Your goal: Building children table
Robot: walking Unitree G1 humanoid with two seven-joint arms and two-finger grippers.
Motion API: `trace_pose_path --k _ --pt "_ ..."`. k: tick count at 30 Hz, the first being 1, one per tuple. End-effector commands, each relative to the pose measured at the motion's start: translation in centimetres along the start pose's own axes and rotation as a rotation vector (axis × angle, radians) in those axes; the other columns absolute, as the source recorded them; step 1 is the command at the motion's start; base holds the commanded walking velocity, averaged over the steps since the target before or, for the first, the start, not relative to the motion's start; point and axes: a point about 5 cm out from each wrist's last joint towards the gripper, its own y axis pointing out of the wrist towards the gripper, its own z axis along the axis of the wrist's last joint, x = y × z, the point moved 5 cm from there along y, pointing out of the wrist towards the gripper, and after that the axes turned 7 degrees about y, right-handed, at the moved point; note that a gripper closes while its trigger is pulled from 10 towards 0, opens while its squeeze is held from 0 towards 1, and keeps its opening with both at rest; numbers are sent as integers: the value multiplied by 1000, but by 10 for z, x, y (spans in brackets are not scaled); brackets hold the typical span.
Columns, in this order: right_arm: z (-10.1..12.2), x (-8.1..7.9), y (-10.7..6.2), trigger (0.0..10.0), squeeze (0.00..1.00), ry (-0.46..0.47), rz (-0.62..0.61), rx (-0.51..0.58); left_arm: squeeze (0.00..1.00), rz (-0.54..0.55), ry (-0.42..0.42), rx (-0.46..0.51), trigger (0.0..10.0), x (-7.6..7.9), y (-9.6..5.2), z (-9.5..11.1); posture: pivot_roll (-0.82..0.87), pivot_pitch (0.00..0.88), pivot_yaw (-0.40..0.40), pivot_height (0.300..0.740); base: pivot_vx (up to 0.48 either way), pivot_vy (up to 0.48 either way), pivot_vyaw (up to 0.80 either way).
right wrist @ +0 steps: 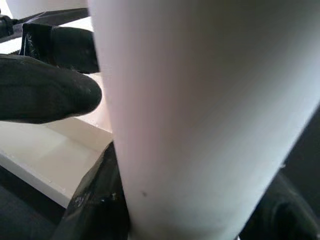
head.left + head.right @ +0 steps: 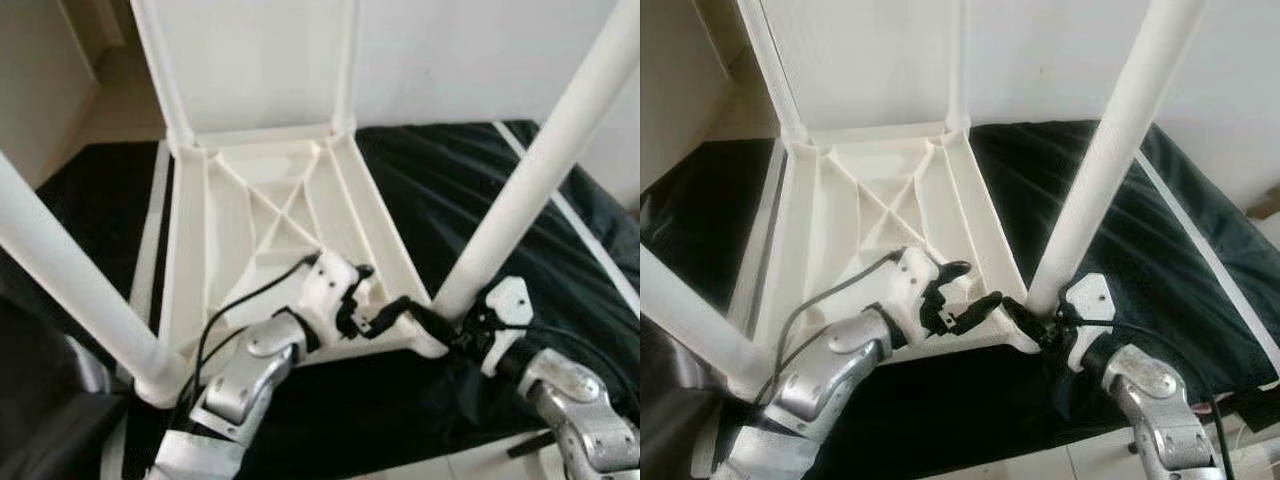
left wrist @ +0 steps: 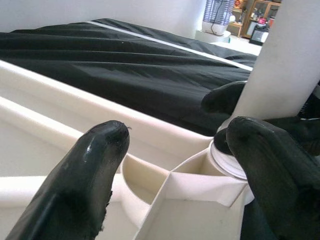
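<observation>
An upturned white table (image 2: 270, 230) lies on a black sheet (image 2: 470, 190), its ribbed underside showing and four legs standing up. The left gripper (image 2: 375, 315), fingers spread, hovers above the near corner socket (image 3: 200, 167); the right gripper (image 2: 455, 330) pinches the near right leg (image 2: 540, 160) at its base. That leg leans, and it could cross-seat or pop out if the corner slips.

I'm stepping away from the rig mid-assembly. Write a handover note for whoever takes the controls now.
Right end effector: shut on the near right leg at its base.
Left end effector: open, fingers above the corner socket beside that leg.
Table top lies upside down on the black cloth.
Done: four legs stand in their corners.
Left: whether this leg is fully seated cannot be told; check it, then turn the table upright.
</observation>
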Motion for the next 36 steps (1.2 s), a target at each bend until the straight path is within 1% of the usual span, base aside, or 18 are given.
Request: trace_pose_path --k 1,4,7,8,9,10,11,14,15,16,17,18,21,24,26,29,31,36 --pt "-11 -5 -2 0 0 4 10 -44 0 37 2 -19 10000 -4 -2 -3 -33 39 -51 740 0 0 0" --pt "-11 -4 -3 0 0 7 -70 -13 0 61 7 -24 10000 -4 -5 -4 -23 29 -48 740 0 0 0" --pt "-10 -2 -3 0 0 5 -96 -7 0 66 10 -27 10000 -4 -6 -4 -23 29 -48 740 0 0 0" --pt "-10 1 -4 4196 0 18 -132 1 0 66 6 -27 10000 -3 -6 -4 -24 26 -46 740 0 0 0" --pt "-10 3 -5 4196 0 27 -156 6 0 66 3 -27 10000 -3 -6 -4 -24 26 -46 740 0 0 0" --pt "-11 8 -4 10000 0 62 -254 24 0 81 5 -44 10000 -5 -5 -7 -31 14 -40 740 0 0 0" --pt "-11 8 -4 10000 0 62 -254 24 0 81 5 -44 10000 -5 -5 -7 -31 14 -40 740 0 0 0" --pt "-13 14 -4 10000 0 115 -412 51 0 108 6 -86 10000 -9 -5 -13 -33 9 -39 740 0 0 0" --pt "-13 14 -4 10000 0 115 -412 51 0 108 6 -86 10000 -9 -5 -13 -33 9 -39 740 0 0 0" --pt "-21 18 3 10000 0 159 -559 16 0 156 -14 -128 10000 -17 -2 -20 -28 2 -40 740 0 0 0" --pt "-21 18 3 10000 0 159 -559 16 0 156 -14 -128 10000 -17 -2 -20 -28 2 -40 740 0 0 0" --pt "-25 22 5 10000 0 214 -694 13 0 194 0 -167 10000 -22 -3 -28 -19 1 -41 740 0 0 0" --pt "-26 25 3 10000 0 237 -767 24 0 207 3 -180 10000 -22 -4 -31 -16 3 -42 740 0 0 0" --pt "-35 29 -4 10000 0 235 -932 -8 0 278 -29 -179 10000 -29 -4 -31 -8 8 -46 740 0 0 0" --pt "-38 28 -6 10000 0 237 -962 -20 0 298 -46 -173 10000 -31 -3 -31 -5 9 -49 740 0 0 0" --pt "-34 21 7 10000 0 226 -917 -22 0 381 -42 -189 10000 -38 -2 -32 -8 8 -49 740 0 0 0" --pt "-34 20 8 10000 0 225 -912 -22 0 388 -40 -192 10000 -38 -2 -33 -8 8 -49 740 0 0 0" --pt "-26 22 6 10000 0 217 -957 9 0 458 -85 -159 10000 -34 11 -29 1 0 -60 740 0 0 0"
